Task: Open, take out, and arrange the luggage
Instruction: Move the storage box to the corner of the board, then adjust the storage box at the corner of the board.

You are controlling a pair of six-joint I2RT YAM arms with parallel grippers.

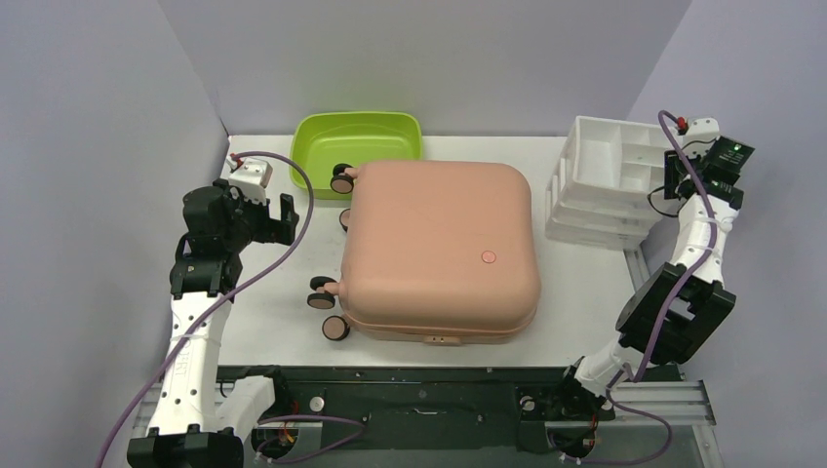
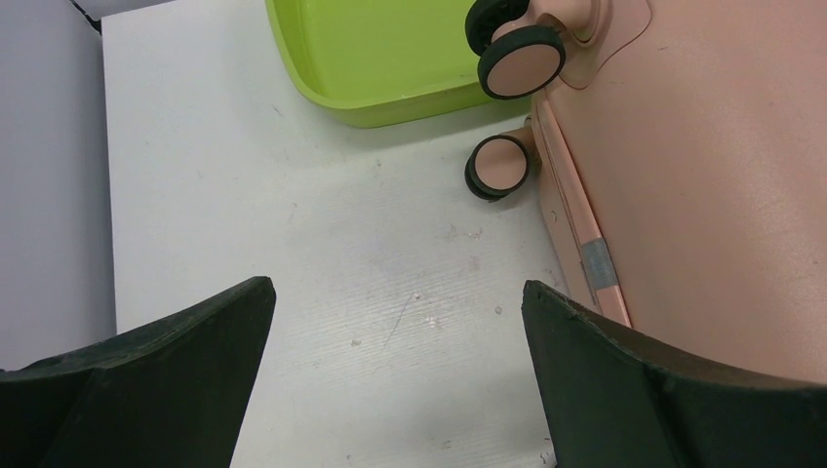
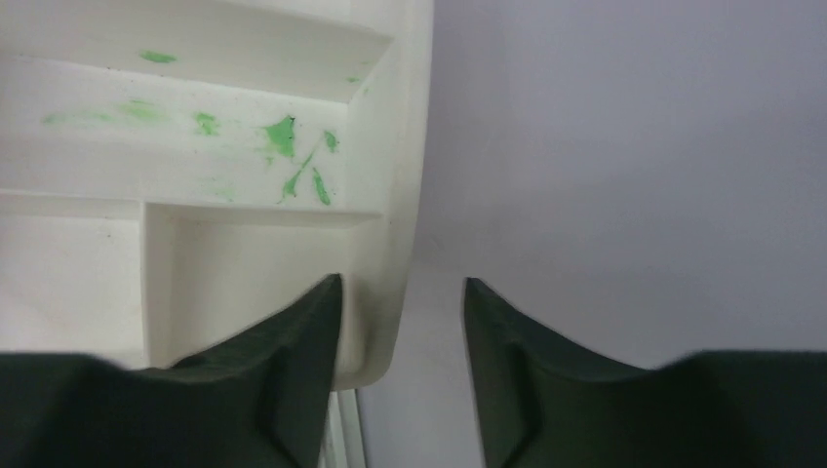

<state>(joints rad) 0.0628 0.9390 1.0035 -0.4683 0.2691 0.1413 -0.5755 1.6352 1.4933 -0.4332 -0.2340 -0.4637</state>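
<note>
- Carrying everything, the white bench (image 1: 263, 322) lies bare on its left and near-right parts.
- The luggage (image 1: 439, 244) lies flat in the middle of the bench, its two shells together, its wheels pointing left.
- The white drawer organizer (image 1: 610, 171) sits at the far right, just beside the luggage's far right corner; green smears mark its inner wall.
- The lime-green tub (image 1: 356, 141) stands at the far edge, crowded by the luggage's far left corner.
- The right pincer (image 3: 402, 283) is up at the organizer's right edge, released: one finger sits inside a compartment, the other outside, with the rim between them and a gap on its outer side.
- The left pincer (image 2: 395, 292) hangs spread wide over bare bench, left of the luggage, grasping nothing.
- One caster wheel (image 1: 342, 180) overlaps the tub's rim; two more are near the front left corner.
- A small round logo (image 1: 489, 257) marks the upper shell.
</note>
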